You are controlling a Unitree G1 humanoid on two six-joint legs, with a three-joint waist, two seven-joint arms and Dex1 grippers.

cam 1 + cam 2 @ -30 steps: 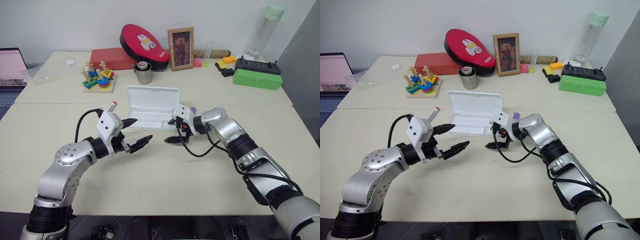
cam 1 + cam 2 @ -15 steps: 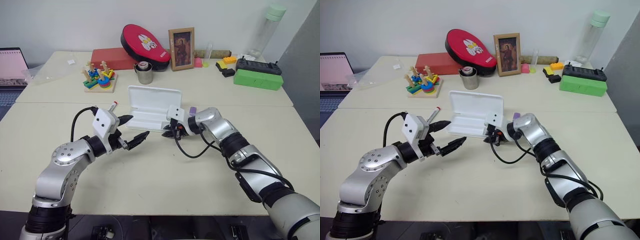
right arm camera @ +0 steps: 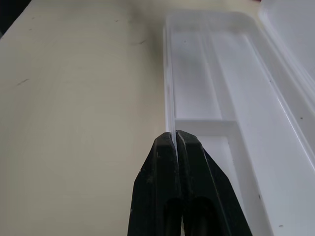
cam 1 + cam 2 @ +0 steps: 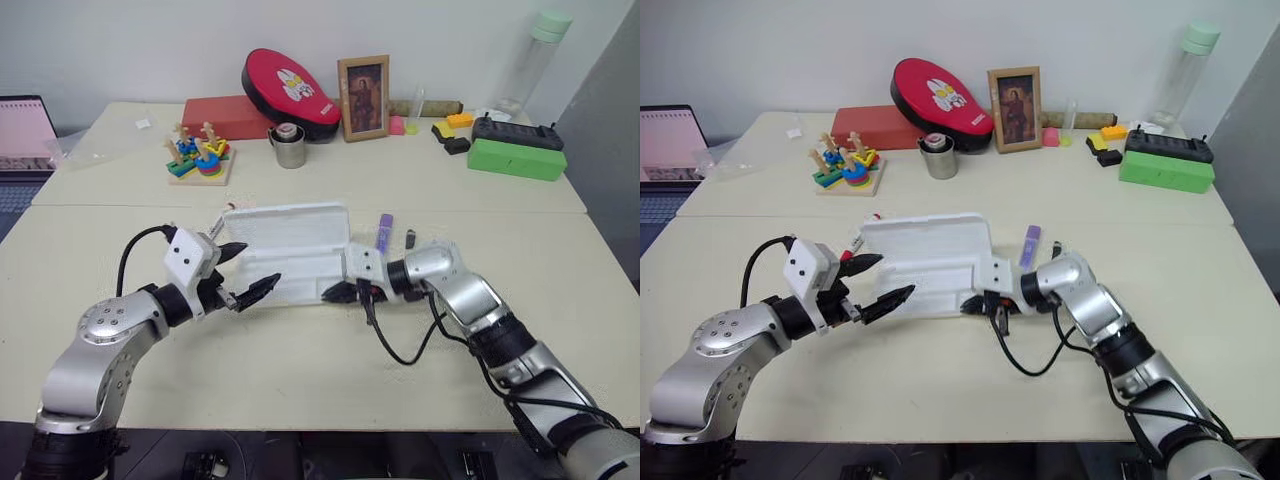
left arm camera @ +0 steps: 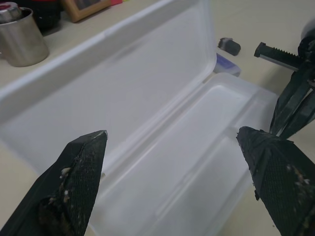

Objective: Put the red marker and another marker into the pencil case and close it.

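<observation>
Pencil case point(image 4: 290, 250) open on table point(image 4: 300, 370), lid hiding most of red marker point(image 4: 218, 222). Right gripper point(image 3: 175, 140) pinching case's front wall; left gripper point(image 4: 246, 270) spread beside tray. Purple marker point(image 4: 383, 232) behind right gripper.

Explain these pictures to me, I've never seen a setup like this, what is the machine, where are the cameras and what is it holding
It is a two-armed humanoid robot at a table. Two pictures come from cameras on its head, looking down over its arms; the other two come from a camera on each wrist. On the table lies an open white pencil case. The right end effector is shut on the case's front wall. The left end effector hangs open beside the case. A purple marker lies just behind, and a red marker peeks out behind the left arm.
</observation>
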